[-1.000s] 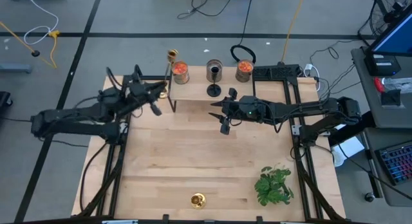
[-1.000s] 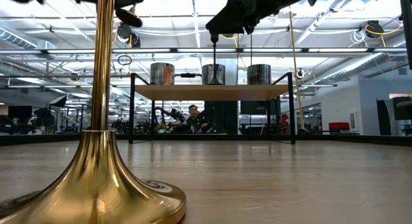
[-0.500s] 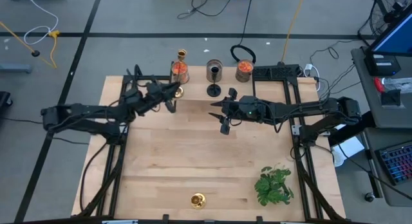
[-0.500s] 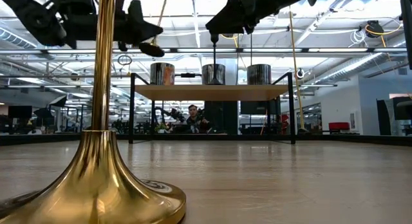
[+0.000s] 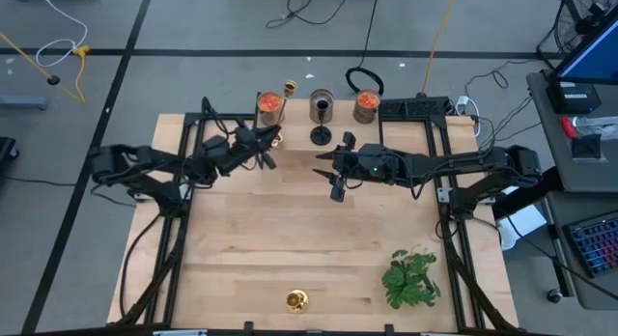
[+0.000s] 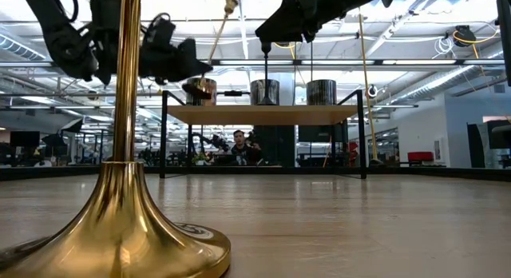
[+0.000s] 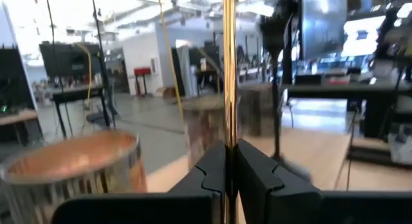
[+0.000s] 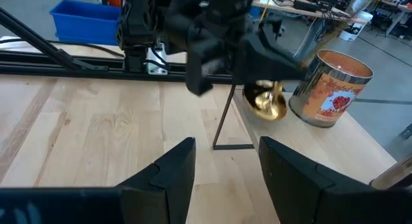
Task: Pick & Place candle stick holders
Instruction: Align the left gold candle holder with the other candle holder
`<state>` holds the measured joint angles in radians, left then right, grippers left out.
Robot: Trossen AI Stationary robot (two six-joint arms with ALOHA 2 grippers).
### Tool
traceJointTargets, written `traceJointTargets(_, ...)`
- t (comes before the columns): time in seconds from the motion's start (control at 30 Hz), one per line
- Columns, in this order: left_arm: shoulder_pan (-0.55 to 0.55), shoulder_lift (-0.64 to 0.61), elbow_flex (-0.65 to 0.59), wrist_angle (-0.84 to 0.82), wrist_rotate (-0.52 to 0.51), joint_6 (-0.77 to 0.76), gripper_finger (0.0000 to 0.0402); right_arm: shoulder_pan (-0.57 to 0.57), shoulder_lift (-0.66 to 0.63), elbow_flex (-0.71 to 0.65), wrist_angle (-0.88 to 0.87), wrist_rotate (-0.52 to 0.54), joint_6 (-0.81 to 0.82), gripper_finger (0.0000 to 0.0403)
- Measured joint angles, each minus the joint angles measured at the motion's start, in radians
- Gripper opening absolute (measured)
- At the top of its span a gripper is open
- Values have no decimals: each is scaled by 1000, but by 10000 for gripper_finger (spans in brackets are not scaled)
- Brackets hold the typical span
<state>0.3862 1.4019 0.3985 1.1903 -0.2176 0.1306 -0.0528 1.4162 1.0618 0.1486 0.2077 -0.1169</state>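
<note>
My left gripper [image 5: 266, 146] is shut on a gold candle stick holder [image 5: 282, 112], which hangs beside the left orange jar [image 5: 270, 104] over the left end of the small shelf [image 6: 263, 114]. A black candle stick holder [image 5: 321, 135] stands on its base on the shelf, in front of the middle jar [image 5: 322, 106]. A second gold holder [image 5: 296, 300] stands on its flared base near the table's near edge, close before the low camera [image 6: 128, 150]. My right gripper [image 5: 328, 172] hovers open over mid-table, nothing between its fingers [image 8: 174, 166]. My left gripper pinches the gold holder's thin stem [image 7: 228, 130] between its two fingers, low down, just above the round base [image 8: 267, 102]. The fingers come in about level from the table's left, across the stem. The holder is lifted clear, its top [image 6: 231, 2] tipped toward the right.
Another orange jar [image 5: 365, 104] stands at the shelf's right end. A leafy plant [image 5: 410, 278] sits at the near right of the wooden table [image 5: 290, 239]. Black frame rails [image 5: 174, 239] run along both sides. A person [image 6: 239, 142] shows in the room beyond.
My left gripper, still shut on the gold holder, has moved toward the table's right and sunk toward the shelf. The holder has gone with it, clear of everything, and now hangs beside the left jar. My right gripper has kept still.
</note>
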Motion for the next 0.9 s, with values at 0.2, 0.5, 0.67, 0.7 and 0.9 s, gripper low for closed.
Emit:
traceJointTargets(0.2,37,67,0,14,2,-34,21,0,0,0,1,0,0,171)
traceJointTargets(0.5,76,97,2,58,12,-30,21,0,-1,-94,118,0,0,171)
traceJointTargets(0.67,90,97,3,44,16,-40,21,0,-1,-126,185,-1,0,171)
traceJointTargets(0.7,91,97,3,42,18,-46,21,0,-1,-126,188,0,0,171)
traceJointTargets(0.9,106,97,3,33,48,-56,21,0,-1,-126,185,0,0,171)
